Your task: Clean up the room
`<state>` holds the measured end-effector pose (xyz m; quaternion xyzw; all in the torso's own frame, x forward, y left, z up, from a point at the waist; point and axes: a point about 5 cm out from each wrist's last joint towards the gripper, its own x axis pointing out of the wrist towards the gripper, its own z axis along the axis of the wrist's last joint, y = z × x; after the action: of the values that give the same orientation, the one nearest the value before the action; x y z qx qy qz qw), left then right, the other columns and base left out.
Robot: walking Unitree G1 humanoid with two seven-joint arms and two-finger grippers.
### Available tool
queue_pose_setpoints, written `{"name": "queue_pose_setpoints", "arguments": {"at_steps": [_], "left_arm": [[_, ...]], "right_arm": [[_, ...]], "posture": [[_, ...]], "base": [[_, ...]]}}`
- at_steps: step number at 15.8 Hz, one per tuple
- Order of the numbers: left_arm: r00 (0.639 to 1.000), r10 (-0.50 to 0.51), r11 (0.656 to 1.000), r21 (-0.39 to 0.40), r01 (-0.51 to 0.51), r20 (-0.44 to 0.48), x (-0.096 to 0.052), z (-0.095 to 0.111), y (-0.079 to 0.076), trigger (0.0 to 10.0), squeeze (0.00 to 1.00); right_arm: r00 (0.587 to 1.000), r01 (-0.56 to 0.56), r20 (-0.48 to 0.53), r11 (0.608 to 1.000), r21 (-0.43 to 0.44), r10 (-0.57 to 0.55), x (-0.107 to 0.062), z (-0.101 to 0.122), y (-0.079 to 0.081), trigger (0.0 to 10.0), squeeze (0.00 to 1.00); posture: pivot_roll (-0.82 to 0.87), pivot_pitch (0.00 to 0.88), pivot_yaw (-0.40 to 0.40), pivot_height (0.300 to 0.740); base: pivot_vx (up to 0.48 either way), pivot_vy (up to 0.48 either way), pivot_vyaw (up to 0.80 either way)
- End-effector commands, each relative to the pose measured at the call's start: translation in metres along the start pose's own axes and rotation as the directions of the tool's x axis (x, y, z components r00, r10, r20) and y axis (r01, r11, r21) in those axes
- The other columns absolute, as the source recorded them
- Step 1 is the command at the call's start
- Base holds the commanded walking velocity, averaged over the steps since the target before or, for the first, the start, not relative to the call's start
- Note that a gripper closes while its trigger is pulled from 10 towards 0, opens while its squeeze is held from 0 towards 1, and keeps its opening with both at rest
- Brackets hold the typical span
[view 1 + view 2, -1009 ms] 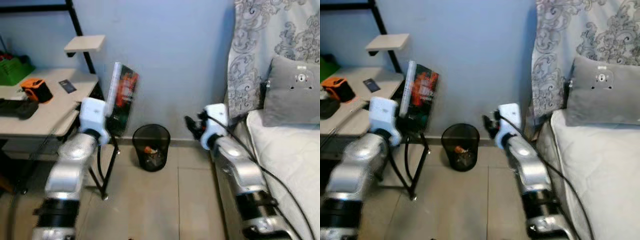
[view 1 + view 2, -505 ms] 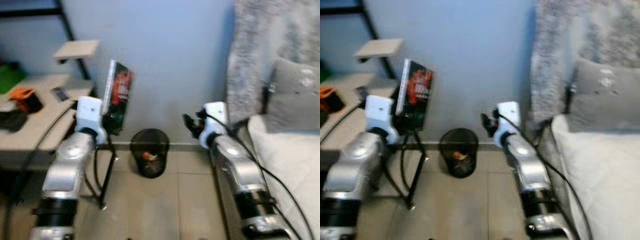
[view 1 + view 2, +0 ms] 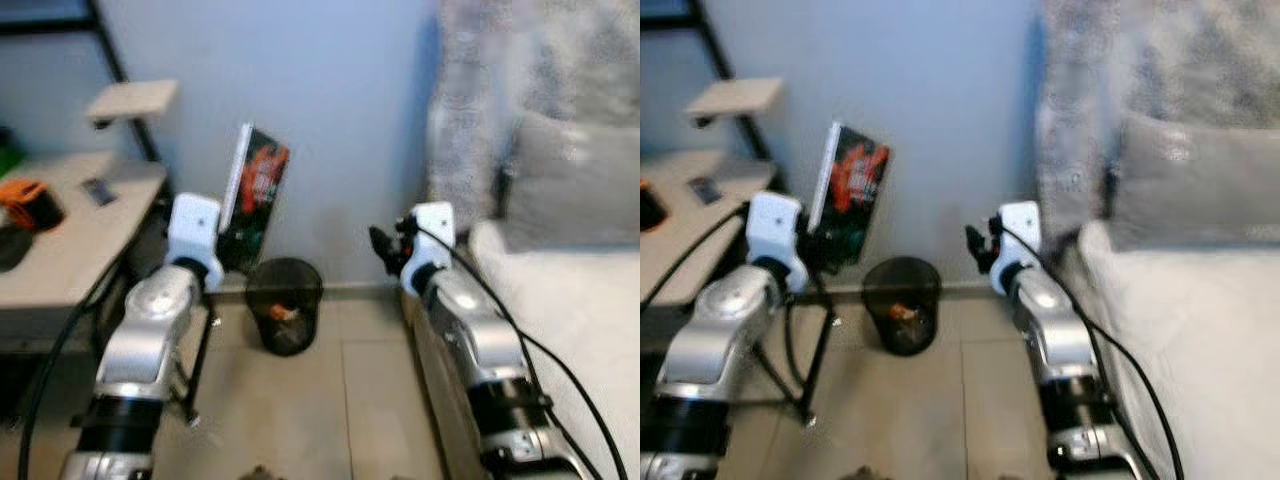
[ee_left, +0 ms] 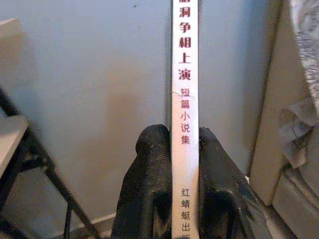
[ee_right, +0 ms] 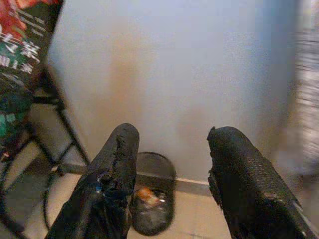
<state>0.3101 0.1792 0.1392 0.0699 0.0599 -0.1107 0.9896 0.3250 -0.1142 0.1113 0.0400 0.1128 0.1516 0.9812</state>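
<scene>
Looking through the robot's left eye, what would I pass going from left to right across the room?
Desk → book held in the left tool → black bin → right tool → grey pillow on the bed.

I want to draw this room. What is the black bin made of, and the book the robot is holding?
The bin looks like black wire mesh, probably metal: you can see orange rubbish through its wall. The book looks like paper with a glossy printed cover; its white spine carries printed characters, and the left gripper is shut on it.
</scene>
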Motion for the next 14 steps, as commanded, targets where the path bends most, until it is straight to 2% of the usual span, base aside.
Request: {"name": "queue_pose_setpoints", "arguments": {"at_steps": [1,14], "left_arm": [[0.998,-0.014,1.0,0.012,0.013,0.059,0.003,0.0155,-0.0039,10.0,0.0],[0.999,-0.002,1.0,0.0,0.002,0.049,0.0027,0.015,-0.0024,10.0,0.0]], "right_arm": [[1.0,0.019,-0.006,1.0,0.012,-0.019,-0.0008,0.0001,-0.0053,10.0,0.0],[0.999,0.032,-0.012,0.999,0.014,-0.031,-0.001,-0.0011,-0.0064,10.0,0.0]], "posture": [[0.0,0.0,0.051,0.74],[0.01,0.0,0.05,0.74]], "base": [[0.0,0.0,-0.8],[0.0,0.0,-0.8]]}}
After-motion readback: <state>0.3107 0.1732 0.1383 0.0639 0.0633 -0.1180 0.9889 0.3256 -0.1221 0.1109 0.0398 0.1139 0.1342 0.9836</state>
